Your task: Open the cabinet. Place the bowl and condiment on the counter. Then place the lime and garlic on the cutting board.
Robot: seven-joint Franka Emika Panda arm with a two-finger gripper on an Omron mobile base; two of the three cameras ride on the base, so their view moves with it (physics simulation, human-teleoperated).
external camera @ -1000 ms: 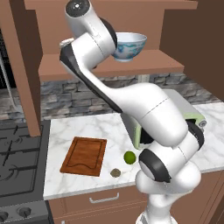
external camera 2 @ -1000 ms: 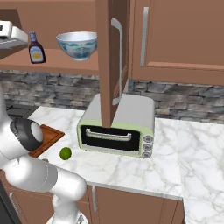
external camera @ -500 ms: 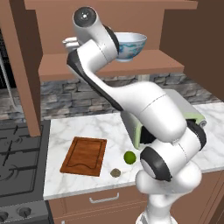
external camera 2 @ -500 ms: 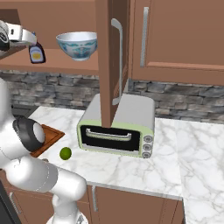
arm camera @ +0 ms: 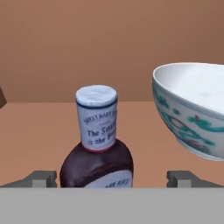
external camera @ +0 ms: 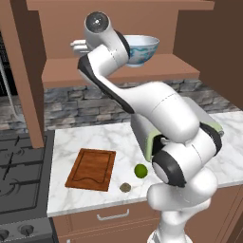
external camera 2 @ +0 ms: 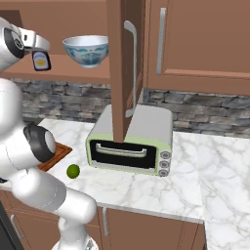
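A: On the shelf of the open cabinet (external camera 2: 122, 68), the condiment (arm camera: 97, 148) stands between the two tips of the gripper (arm camera: 112, 178). The tips are spread wide and hold nothing.

B: What could go wrong?

A: The bowl (arm camera: 192, 109) sits just beside the bottle. If the hand slides that way, I think one tip could bump it. A squeeze high on the thin neck might tip the bottle.

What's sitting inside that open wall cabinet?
On the cabinet shelf stand a blue-patterned bowl and, beside it, a dark condiment bottle, framed by the open gripper. The arm hides the shelf's left part.
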